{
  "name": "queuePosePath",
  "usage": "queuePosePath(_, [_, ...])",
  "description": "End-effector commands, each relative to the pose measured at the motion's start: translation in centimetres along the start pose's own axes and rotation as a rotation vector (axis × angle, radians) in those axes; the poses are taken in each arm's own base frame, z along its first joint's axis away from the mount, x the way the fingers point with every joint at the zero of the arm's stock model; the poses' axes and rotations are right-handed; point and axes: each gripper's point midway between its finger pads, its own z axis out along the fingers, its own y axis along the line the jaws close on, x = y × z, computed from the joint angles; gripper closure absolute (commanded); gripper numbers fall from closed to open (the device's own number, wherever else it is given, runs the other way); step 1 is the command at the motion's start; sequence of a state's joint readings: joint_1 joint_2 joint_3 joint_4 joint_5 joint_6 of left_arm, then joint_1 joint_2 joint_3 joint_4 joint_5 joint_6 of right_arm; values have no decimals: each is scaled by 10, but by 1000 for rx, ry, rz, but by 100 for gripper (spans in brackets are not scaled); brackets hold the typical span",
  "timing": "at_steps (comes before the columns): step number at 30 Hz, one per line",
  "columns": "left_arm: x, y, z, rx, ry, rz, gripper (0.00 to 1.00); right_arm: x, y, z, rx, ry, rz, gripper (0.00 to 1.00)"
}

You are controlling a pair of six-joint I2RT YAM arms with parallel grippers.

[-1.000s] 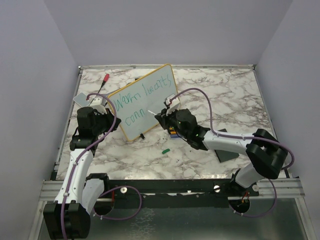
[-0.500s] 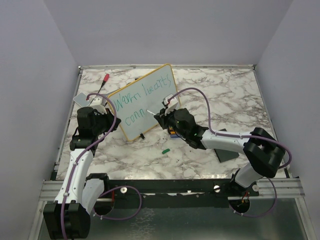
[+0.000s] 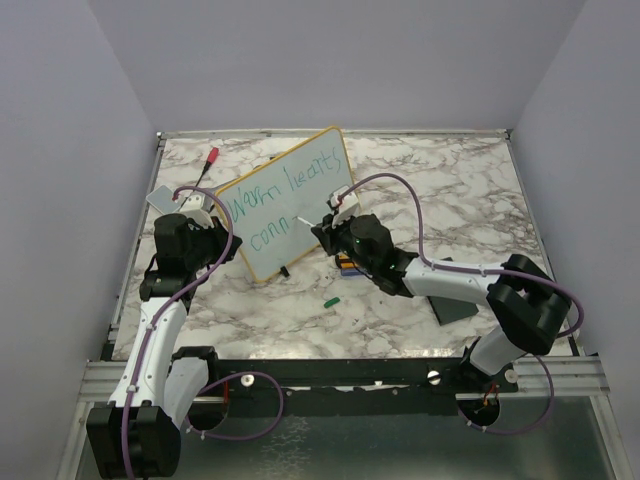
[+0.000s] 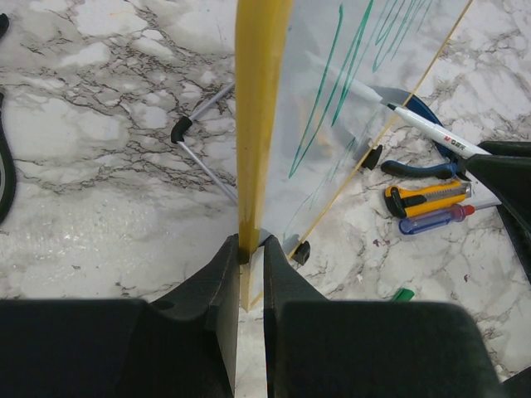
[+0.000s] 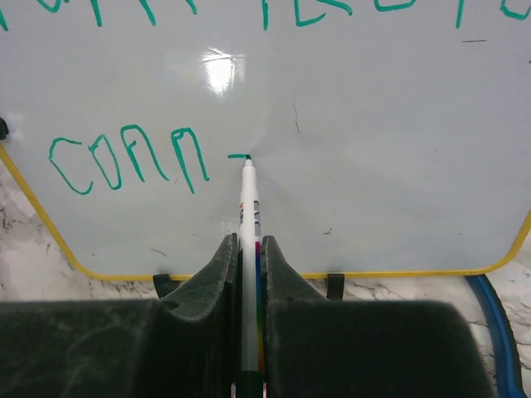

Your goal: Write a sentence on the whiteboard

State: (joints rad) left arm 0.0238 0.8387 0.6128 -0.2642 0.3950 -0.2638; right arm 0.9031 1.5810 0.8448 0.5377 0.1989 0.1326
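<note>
The whiteboard [image 3: 272,260] with its yellow frame stands tilted on the marble table. The sentence [image 3: 287,188] is teal: "Warm hearts" on top, "conn" [image 5: 124,159] below, then a short dash. My left gripper [image 4: 250,249] is shut on the board's yellow left edge [image 4: 255,124]. My right gripper [image 5: 247,245] is shut on a white marker [image 5: 248,207]. The marker's tip touches the board at the end of that dash, right of "conn". In the top view the right gripper [image 3: 326,228] sits at the board's lower right.
A red-handled screwdriver [image 3: 210,157] lies behind the board at the far left. A green cap [image 3: 331,299] lies in front of the board. A yellow utility knife [image 4: 423,197], a blue screwdriver [image 4: 436,220] and blue-handled pliers [image 4: 419,170] lie under the right arm. A black pad [image 3: 455,305] lies further right.
My right gripper has shifted slightly along the board with the marker, to the right of "conn". The left gripper and the board have stayed still.
</note>
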Motion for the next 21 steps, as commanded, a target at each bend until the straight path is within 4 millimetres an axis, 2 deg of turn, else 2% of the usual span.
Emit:
queuePosePath(1, [-7, 1, -1, -14, -24, 8, 100, -18, -18, 4, 72, -39, -13, 99])
queuePosePath(15, [-7, 1, -1, -13, -25, 9, 100, -42, -10, 10, 35, -94, -22, 99])
queuePosePath(21, [-7, 1, -2, -13, -26, 9, 100, -36, -1, 12, -11, -80, -17, 99])
